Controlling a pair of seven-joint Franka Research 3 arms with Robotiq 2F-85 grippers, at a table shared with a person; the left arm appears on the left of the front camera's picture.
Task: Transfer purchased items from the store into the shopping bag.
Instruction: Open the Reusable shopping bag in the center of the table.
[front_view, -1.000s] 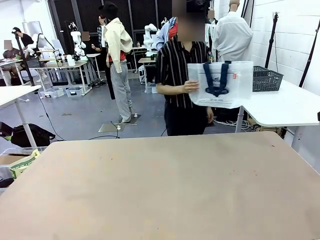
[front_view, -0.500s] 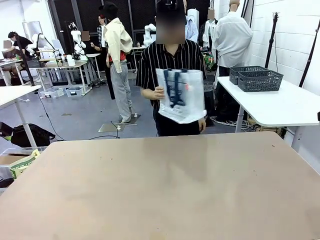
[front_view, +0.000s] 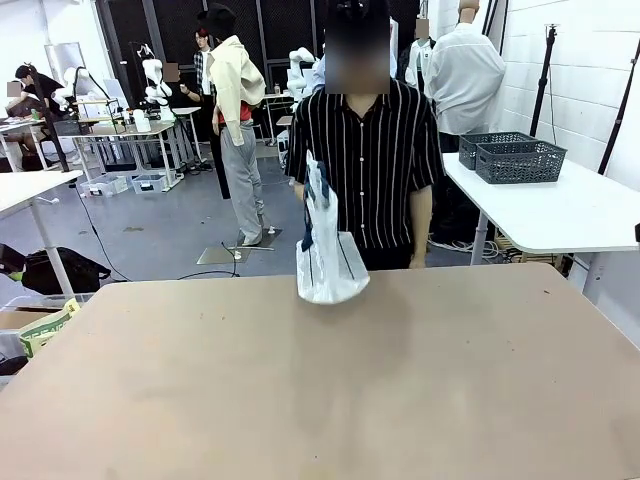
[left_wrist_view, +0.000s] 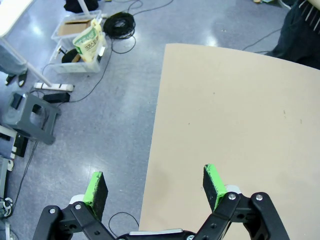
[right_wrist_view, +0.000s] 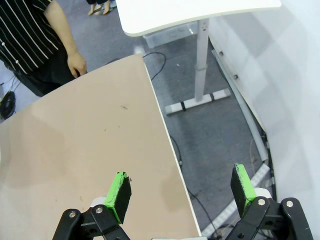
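Nearby, person (front_view: 372, 160) holding shopping bag (front_view: 330, 270), baskets (front_view: 522, 160) behind

Looks like a lab or workshop hall: bare grey floor (front_view: 170, 235) strewn with cables (left_wrist_view: 119, 22) (power strip (left_wrist_view: 52, 87) too), white work tables (front_view: 560, 215), plastic storage bins (left_wrist_view: 75, 67), whitewashed brick wall (front_view: 575, 70).

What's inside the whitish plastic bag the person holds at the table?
The translucent whitish plastic bag looks flat; only its dark navy handles show against it. Whether anything lies at the bottom, the blurred plastic hides.

Left pincer (left_wrist_view: 155, 181) spread wide, pointing down, right pincer (right_wrist_view: 180, 184) spread wide, pointing down
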